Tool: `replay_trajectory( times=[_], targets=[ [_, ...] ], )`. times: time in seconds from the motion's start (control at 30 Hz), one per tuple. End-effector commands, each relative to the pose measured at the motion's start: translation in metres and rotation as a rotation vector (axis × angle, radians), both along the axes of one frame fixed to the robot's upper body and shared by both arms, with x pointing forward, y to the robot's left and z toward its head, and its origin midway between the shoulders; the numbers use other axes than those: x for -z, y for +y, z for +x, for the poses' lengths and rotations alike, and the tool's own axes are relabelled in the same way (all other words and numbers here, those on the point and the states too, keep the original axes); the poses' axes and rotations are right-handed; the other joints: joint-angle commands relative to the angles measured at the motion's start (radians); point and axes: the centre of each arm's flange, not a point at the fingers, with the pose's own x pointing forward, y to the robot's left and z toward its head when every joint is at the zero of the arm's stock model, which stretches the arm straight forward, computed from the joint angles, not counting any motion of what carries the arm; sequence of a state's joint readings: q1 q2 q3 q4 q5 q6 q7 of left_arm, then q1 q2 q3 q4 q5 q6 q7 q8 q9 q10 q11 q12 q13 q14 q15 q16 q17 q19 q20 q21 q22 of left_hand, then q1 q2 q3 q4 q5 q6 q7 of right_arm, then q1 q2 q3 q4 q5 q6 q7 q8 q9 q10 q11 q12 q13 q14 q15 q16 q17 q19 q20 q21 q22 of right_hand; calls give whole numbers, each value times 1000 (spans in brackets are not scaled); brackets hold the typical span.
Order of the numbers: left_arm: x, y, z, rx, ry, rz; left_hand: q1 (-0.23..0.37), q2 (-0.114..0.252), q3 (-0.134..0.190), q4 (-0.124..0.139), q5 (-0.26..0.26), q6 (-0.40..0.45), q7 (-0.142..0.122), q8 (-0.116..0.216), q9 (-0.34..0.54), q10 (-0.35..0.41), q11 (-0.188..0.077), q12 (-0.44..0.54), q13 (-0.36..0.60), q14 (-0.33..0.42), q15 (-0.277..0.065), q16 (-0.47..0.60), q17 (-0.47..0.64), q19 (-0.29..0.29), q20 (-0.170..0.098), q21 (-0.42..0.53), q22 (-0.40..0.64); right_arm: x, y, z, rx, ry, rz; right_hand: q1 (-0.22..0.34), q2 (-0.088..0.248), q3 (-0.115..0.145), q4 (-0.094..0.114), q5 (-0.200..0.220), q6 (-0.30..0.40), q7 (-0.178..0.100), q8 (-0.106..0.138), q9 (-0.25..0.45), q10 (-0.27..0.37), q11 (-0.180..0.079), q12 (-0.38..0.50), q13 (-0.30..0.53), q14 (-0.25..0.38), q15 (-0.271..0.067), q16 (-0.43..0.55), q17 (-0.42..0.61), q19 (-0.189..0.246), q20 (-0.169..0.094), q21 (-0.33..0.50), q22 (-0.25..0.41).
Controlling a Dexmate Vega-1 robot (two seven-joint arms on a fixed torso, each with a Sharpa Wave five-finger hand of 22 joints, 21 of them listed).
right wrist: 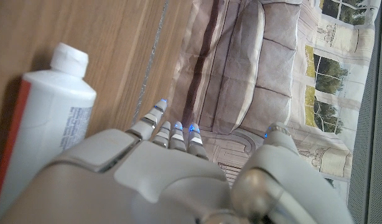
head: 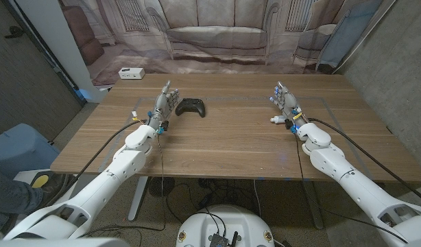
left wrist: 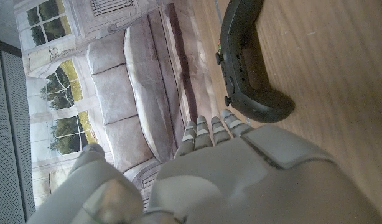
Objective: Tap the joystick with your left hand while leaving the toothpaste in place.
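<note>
A black joystick controller (head: 192,107) lies on the wooden table, left of centre; it also shows close up as the controller (left wrist: 247,62) in the left wrist view. My left hand (head: 166,101) stands just left of it, fingers apart and reaching up, holding nothing and not touching it; the same left hand (left wrist: 241,180) shows from behind. A white toothpaste tube (head: 279,121) lies at the right, next to my right hand (head: 287,100), which is open and apart from it. In the right wrist view the toothpaste tube (right wrist: 45,118) lies beside my right hand (right wrist: 172,180).
A white power strip (head: 130,73) sits at the table's far left corner. A printed backdrop of a sofa (head: 217,34) hangs behind the table. A blue bin (head: 18,147) stands on the floor at the left.
</note>
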State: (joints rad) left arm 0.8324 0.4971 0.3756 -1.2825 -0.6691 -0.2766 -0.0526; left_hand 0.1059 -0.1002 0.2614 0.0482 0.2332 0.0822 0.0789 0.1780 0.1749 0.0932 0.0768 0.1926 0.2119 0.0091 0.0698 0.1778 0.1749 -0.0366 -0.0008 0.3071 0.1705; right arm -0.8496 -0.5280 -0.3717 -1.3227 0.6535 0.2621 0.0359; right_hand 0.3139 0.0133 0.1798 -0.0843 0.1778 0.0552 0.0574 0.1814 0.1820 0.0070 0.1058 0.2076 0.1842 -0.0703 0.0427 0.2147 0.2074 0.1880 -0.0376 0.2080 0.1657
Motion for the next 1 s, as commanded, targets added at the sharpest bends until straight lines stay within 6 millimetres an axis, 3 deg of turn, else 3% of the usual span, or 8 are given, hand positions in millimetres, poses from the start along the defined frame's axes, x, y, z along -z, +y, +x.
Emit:
replay_trajectory(
  times=[0.03, 0.6, 1.0],
  targets=[
    [5, 0, -7, 13, 0, -13, 2, -9, 6, 0, 6, 5, 7, 9, 2, 15, 1, 9, 1, 9, 9, 9, 4, -4, 3, 5, 4, 3, 0, -7, -11, 3, -11, 4, 1, 7, -1, 6, 1, 13, 7, 3, -1, 10, 4, 4, -8, 4, 4, 3, 8, -11, 3, 5],
    [-9, 19, -27, -51, -104, 30, 9, -1, 0, -5, 3, 68, 4, 27, 2, 64, -4, 28, -9, 57, 6, 23, 4, 22, 21, -8, 4, 4, -6, -18, 20, -25, -7, 2, 4, 6, -2, 6, 1, 13, 8, 3, 2, 8, 3, 4, -3, 3, 4, 2, 13, -9, 1, 5],
    [-25, 34, -25, -99, -142, 79, 14, 3, -3, -9, 1, 115, -9, 37, 3, 83, -5, 33, -12, 78, 1, 24, 4, 35, 35, -17, 5, 3, -7, -27, 41, -49, -5, 2, 6, 6, -4, 6, 5, 12, 10, 3, 7, 10, 3, 4, 1, 7, 4, 2, 17, -6, 0, 5]
  ],
)
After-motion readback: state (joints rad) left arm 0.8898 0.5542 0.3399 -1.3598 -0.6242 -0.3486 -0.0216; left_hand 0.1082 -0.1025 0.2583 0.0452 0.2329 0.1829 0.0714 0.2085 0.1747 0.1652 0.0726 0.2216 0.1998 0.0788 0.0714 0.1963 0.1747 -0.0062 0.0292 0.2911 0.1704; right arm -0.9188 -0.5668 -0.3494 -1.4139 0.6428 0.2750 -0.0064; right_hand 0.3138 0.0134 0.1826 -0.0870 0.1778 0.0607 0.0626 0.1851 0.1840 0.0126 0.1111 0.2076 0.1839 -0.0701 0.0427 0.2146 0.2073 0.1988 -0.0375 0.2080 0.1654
